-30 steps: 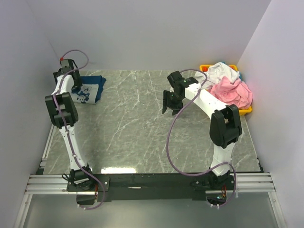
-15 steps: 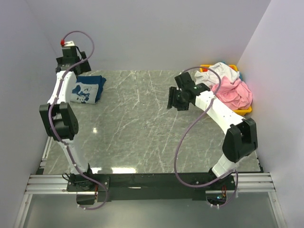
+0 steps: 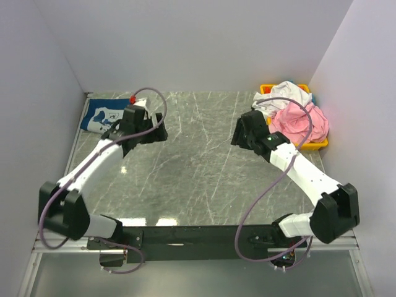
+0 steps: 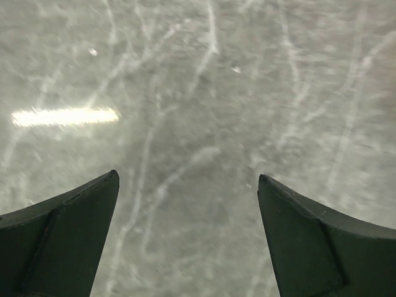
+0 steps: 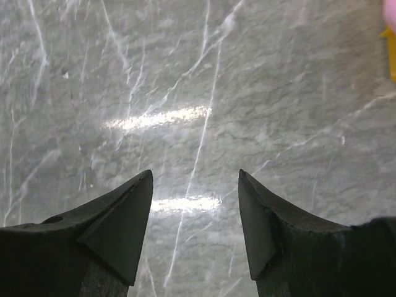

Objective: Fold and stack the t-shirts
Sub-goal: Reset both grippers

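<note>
We log left pincer (image 4: 189, 179) open, right pincer (image 5: 195, 176) open, both empty. Risk: pink shirt (image 3: 300, 120) heaped against white shirt (image 3: 284, 93); one grab may drag both.

Overhead view: bright, even, diffuse light, sharp except for the motion-blurred left arm. The table (image 3: 198, 167) carries two pale glare patches at its near edge; shadows are faint and soft-edged. Left wrist view: marble veins smeared, one long glare bar at left. Right wrist view: sharper, two glare streaks; fingers (image 5: 111, 235) of the right claw (image 5: 195, 176) near-black, detail lost.
</note>
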`<state>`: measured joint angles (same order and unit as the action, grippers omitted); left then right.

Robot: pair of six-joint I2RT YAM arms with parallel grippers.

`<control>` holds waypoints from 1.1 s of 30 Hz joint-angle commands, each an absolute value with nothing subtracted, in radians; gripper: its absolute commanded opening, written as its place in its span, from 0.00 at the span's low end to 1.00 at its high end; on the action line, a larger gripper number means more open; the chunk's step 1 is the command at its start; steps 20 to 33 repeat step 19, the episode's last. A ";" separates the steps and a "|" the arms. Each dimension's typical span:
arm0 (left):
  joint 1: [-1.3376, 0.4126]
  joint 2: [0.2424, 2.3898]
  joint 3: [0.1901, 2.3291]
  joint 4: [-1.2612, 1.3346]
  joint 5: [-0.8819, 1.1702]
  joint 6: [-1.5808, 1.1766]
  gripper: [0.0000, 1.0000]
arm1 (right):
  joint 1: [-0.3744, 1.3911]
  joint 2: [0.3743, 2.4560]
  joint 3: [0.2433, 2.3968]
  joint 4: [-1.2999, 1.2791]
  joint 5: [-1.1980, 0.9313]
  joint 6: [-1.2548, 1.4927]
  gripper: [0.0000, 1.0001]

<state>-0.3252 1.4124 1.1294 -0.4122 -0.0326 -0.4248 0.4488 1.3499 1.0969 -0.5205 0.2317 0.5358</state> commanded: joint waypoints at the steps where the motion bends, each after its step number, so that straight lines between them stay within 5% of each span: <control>1: -0.342 1.269 1.054 -0.301 -0.009 -0.554 0.99 | 0.445 1.264 1.026 -0.407 0.348 0.568 0.64; 33: -0.347 1.235 1.006 -0.284 -0.127 -0.515 1.00 | 0.449 1.135 0.882 -0.367 0.456 0.595 0.64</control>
